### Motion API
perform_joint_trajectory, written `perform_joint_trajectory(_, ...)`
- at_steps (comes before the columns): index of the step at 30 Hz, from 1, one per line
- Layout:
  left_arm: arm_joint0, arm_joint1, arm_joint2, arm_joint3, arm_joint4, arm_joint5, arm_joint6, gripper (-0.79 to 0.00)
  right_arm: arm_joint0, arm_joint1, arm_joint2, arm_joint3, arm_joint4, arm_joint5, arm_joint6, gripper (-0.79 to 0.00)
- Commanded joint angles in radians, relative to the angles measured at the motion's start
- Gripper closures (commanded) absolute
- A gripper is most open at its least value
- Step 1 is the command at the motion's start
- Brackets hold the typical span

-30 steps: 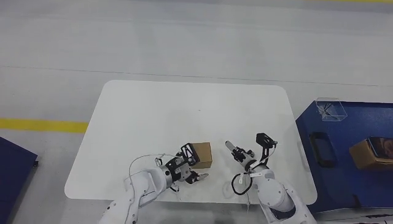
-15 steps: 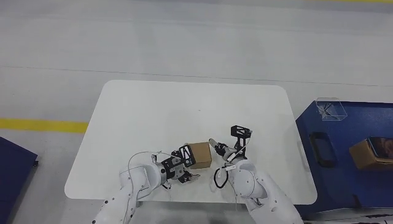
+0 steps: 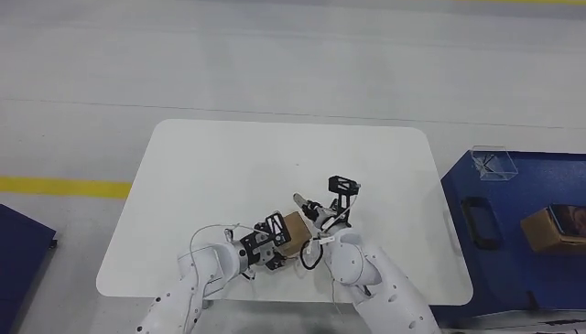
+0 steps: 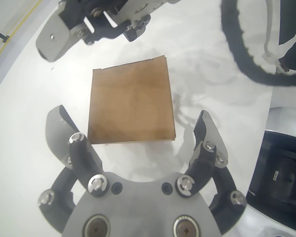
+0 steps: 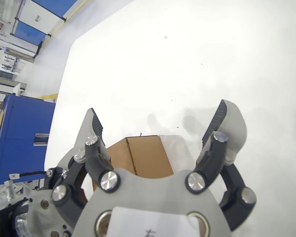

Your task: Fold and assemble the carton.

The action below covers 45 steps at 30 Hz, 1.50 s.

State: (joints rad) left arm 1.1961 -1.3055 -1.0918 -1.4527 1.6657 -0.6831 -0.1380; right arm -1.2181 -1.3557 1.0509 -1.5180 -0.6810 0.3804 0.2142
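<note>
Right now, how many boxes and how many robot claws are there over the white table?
Carton: 1
Grippers: 2 (left gripper, right gripper, both open)
Total: 3

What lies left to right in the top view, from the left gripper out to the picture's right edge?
Left gripper → carton → bare table → dark flat object on the blue stand → brown box. The right gripper overlaps the carton, so it is left out.
</note>
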Motion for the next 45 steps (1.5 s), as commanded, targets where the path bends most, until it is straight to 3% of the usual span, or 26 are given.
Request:
perform_joint_trajectory(1,0.007,0.003,-0.011,0.0,-0.013,0.003,0.017,-0.785,-0.024,0.005,0.033,-0.017,0.004,-0.011,-0.016,-0.785)
perform_joint_trajectory(2,0.008,0.005,-0.016,0.0,-0.012,0.0,0.024,-0.785,-0.037,0.008,0.049,-0.025,0.004,-0.016,-0.024,-0.785)
perform_joint_trajectory(4,0.011,0.009,-0.023,0.004,-0.018,-0.002,0.043,-0.529,-0.067,0.012,0.077,-0.045,0.011,-0.03,-0.034,-0.785)
perform_joint_trajectory(6,0.009,0.011,-0.025,0.01,-0.02,-0.012,0.054,-0.391,-0.091,0.017,0.106,-0.062,0.021,-0.044,-0.034,-0.785)
perform_joint_trajectory(11,-0.001,0.014,-0.016,0.023,-0.021,-0.019,0.064,-0.289,-0.132,0.023,0.147,-0.092,0.024,-0.063,-0.037,-0.785)
perform_joint_trajectory(13,-0.007,0.014,-0.012,0.029,-0.025,-0.021,0.069,-0.052,-0.143,0.024,0.16,-0.101,0.027,-0.065,-0.043,-0.785)
perform_joint_trajectory(14,-0.01,0.014,-0.01,0.032,-0.027,-0.021,0.071,0.0,-0.149,0.025,0.167,-0.107,0.027,-0.066,-0.049,-0.785)
perform_joint_trajectory(19,-0.014,0.015,-0.007,0.031,-0.08,-0.036,0.085,0.0,-0.208,0.029,0.229,-0.166,0.053,-0.082,-0.115,-0.785)
perform_joint_trajectory(22,-0.001,0.011,-0.031,0.024,-0.226,-0.028,0.084,0.0,-0.276,0.033,0.292,-0.231,0.105,-0.136,-0.175,-0.785)
perform_joint_trajectory(24,0.008,0.007,-0.054,0.028,-0.385,-0.019,0.065,0.0,-0.328,0.034,0.332,-0.273,0.14,-0.176,-0.233,-0.785)
perform_joint_trajectory(29,-0.017,-0.002,-0.06,0.125,-0.91,-0.136,-0.107,0.0,-0.43,0.035,0.39,-0.334,0.184,-0.259,-0.34,-0.785)
perform_joint_trajectory(33,-0.074,-0.007,-0.023,0.21,-1.161,-0.109,-0.28,0.0,-0.447,0.037,0.401,-0.336,0.215,-0.294,-0.285,-0.785)
perform_joint_trajectory(36,-0.12,-0.01,0.002,0.257,-1.193,-0.017,-0.369,0.0,-0.438,0.042,0.42,-0.328,0.267,-0.324,-0.164,-0.785)
perform_joint_trajectory(40,-0.164,-0.016,0.028,0.313,-1.217,0.047,-0.43,0.0,-0.425,0.044,0.413,-0.318,0.247,-0.328,-0.14,-0.785)
perform_joint_trajectory(42,-0.171,-0.017,0.039,0.326,-1.212,0.059,-0.444,-0.354,-0.422,0.044,0.408,-0.318,0.244,-0.329,-0.127,-0.785)
perform_joint_trajectory(43,-0.174,-0.016,0.041,0.333,-1.208,0.068,-0.451,-0.717,-0.421,0.044,0.406,-0.319,0.242,-0.327,-0.121,-0.785)
perform_joint_trajectory(44,-0.178,-0.016,0.042,0.335,-1.203,0.076,-0.454,-0.785,-0.42,0.044,0.405,-0.32,0.239,-0.325,-0.119,-0.785)
perform_joint_trajectory(45,-0.182,-0.014,0.044,0.341,-1.184,0.089,-0.463,-0.785,-0.42,0.044,0.403,-0.322,0.235,-0.324,-0.116,-0.785)
